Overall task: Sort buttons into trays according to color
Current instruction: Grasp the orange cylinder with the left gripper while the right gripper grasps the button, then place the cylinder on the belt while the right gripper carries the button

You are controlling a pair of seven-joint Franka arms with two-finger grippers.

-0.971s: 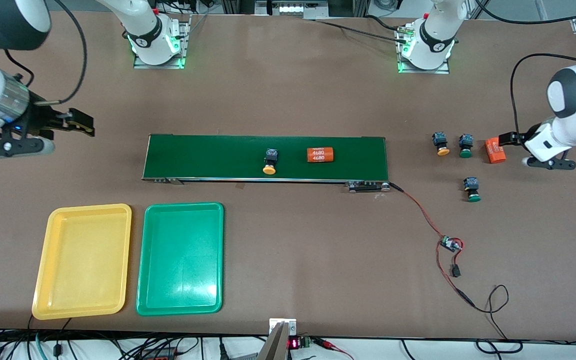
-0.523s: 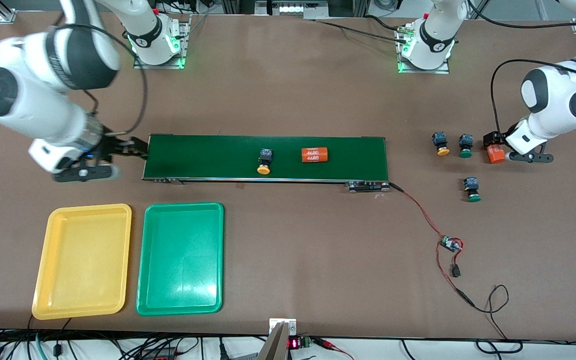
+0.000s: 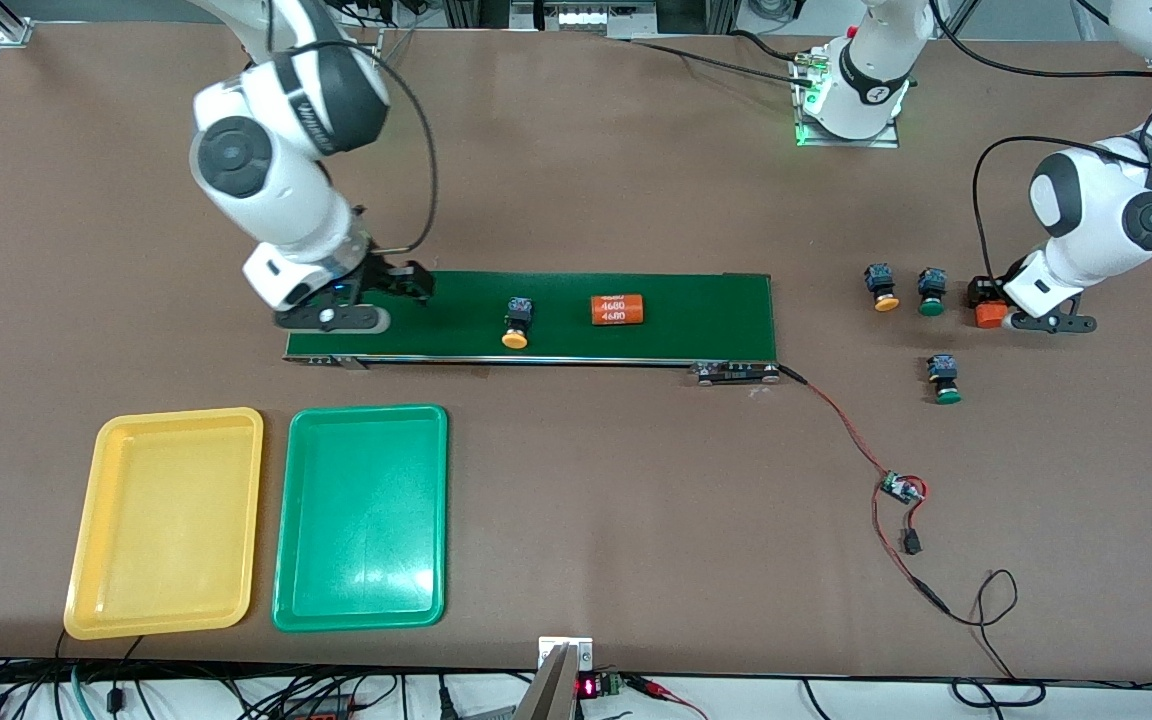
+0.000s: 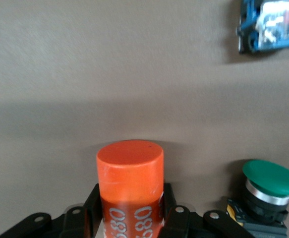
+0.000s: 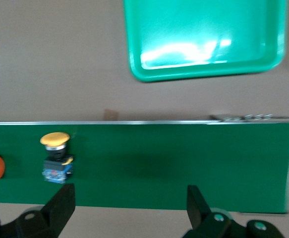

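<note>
Over the conveyor belt, the right gripper hangs wide-jawed short of the yellow-capped button, likely its next pick for the yellow tray, while off the belt's end the left gripper clamps an orange cylinder.

Pair of glossy white robot arms with rounded shells and black joint bands. Right arm: bulbous white elbow housing with a dark grey round end cap, a wide black collar above it, a thin black cable looping from the wrist up along the arm. Right gripper: matte black body with two black fingers, a grey crossbar with a round screw head beneath. Left arm: white housings — two dark grey round caps, black cable arcing over the wrist. Left gripper: black with bolted black linkage. Left arm's base: white column with a black ring, green lights glowing, on a metal plate.
</note>
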